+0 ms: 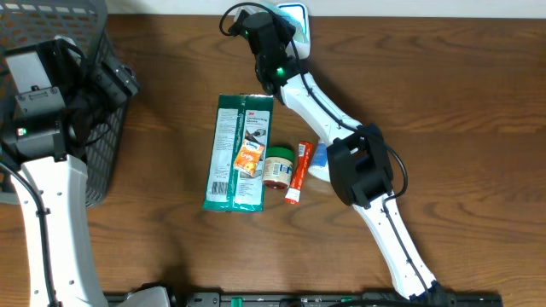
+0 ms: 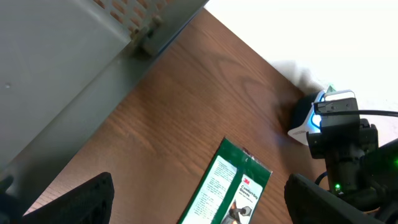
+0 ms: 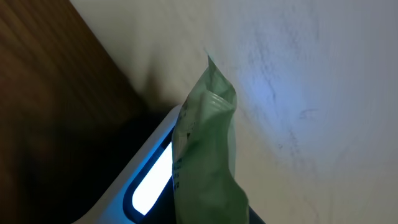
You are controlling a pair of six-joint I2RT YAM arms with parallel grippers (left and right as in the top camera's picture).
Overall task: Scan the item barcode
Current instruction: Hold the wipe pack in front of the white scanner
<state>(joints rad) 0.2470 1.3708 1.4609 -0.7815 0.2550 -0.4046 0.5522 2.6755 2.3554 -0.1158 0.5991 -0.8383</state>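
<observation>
Overhead: right gripper [image 1: 280, 26] at the one scanner [image 1: 294, 11]; mid-table one green pack [image 1: 239, 153], one jar [image 1: 277, 166], one red tube [image 1: 299, 173]. Left wrist: left gripper [image 2: 199, 202] spread wide (one basket [image 2: 62, 62] alongside). Right wrist: one green pouch [image 3: 205, 143], pinched by the right gripper, at the scanner's lit window.

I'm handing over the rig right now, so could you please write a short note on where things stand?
Left gripper: open, empty, at the basket's edge.
Right gripper: shut on a green pouch, held against the lit scanner at the table's far edge.
Done: pouch picked up and presented. Whether it has read cannot be told.
Left: confirm the scan, then set the pouch down. A green pack, jar and tube lie mid-table.
</observation>
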